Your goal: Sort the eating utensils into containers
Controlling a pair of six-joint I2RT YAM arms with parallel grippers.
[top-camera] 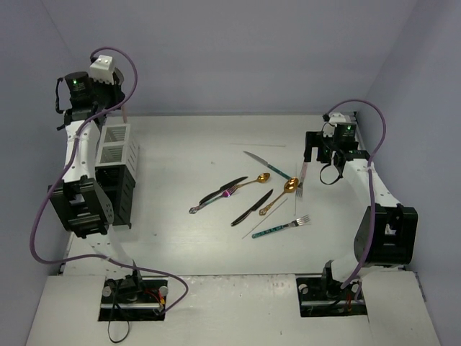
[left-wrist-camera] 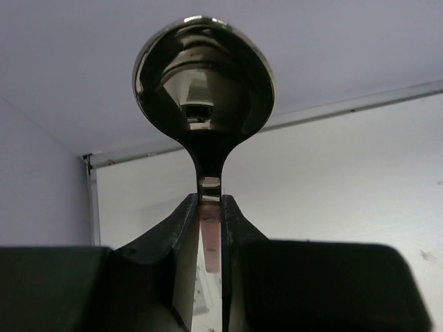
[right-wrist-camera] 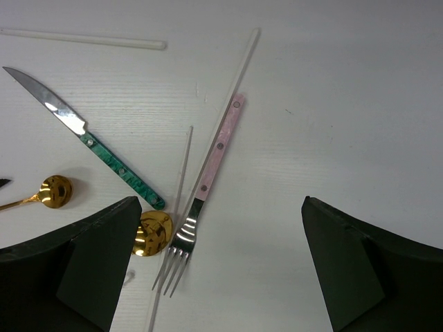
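My left gripper is raised at the far left and is shut on a pink-handled spoon, which hangs over the white slatted container. In the left wrist view the spoon's bowl sticks out beyond the shut gripper. My right gripper is open above the pink-handled fork. In the right wrist view that fork lies left of the gripper's middle. A black container stands in front of the white one.
On the table's middle lie a green-handled knife, two gold spoons, two black knives, a teal-handled fork, a purple-handled piece and thin sticks. Walls close in the table on three sides.
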